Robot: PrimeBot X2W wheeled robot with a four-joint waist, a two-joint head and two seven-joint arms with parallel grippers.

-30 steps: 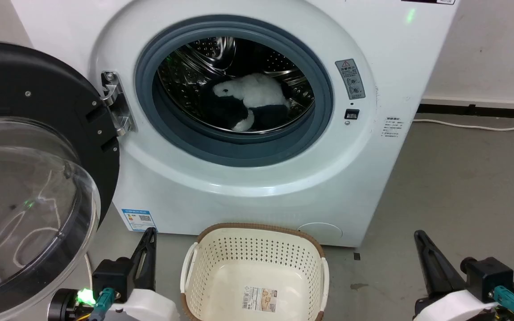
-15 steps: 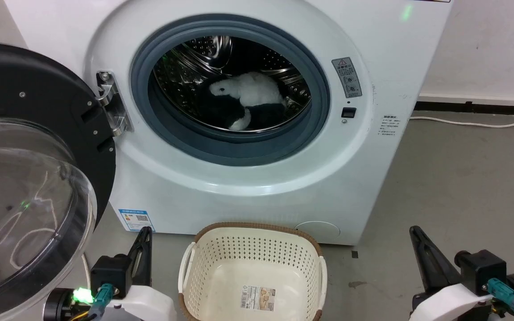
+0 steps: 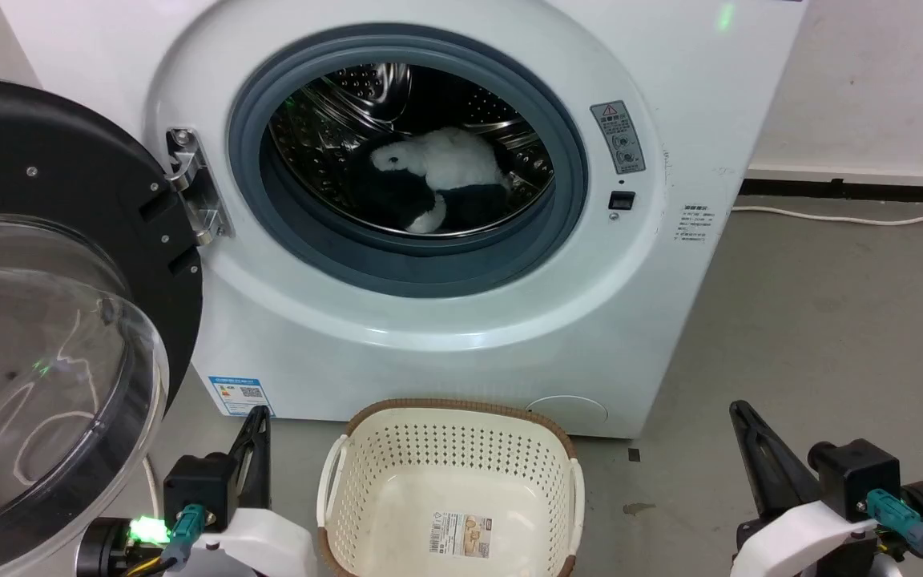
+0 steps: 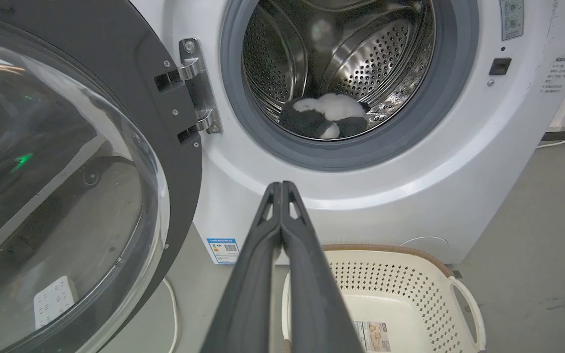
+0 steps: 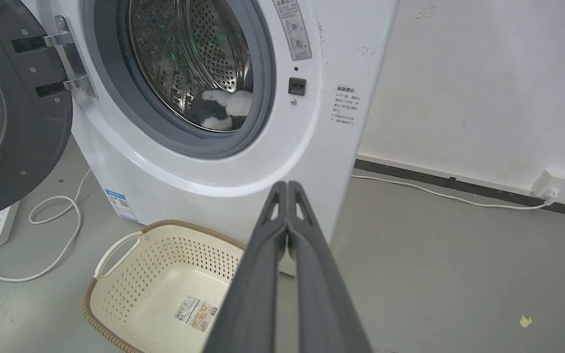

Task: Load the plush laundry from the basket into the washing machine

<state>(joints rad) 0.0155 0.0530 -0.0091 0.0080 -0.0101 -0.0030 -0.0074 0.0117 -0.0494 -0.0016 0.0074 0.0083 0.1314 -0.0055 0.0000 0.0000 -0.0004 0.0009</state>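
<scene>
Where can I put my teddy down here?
The basket has a bare bottom around its label sticker. The grey floor right of the washing machine is bare too. The open door crowds the left, and the plush laundry lies in the drum.

The light is even and bright, with soft shadows. The steel drum (image 4: 361, 63) gives glare; the clear door (image 3: 37, 377) reflects streaks. Wrist views bend at the edges.

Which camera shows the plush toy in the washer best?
The head view: the plush toy lies largest and unblocked in the drum. Left wrist view shows the toy smaller; right wrist view, partly behind the grey ring.
</scene>
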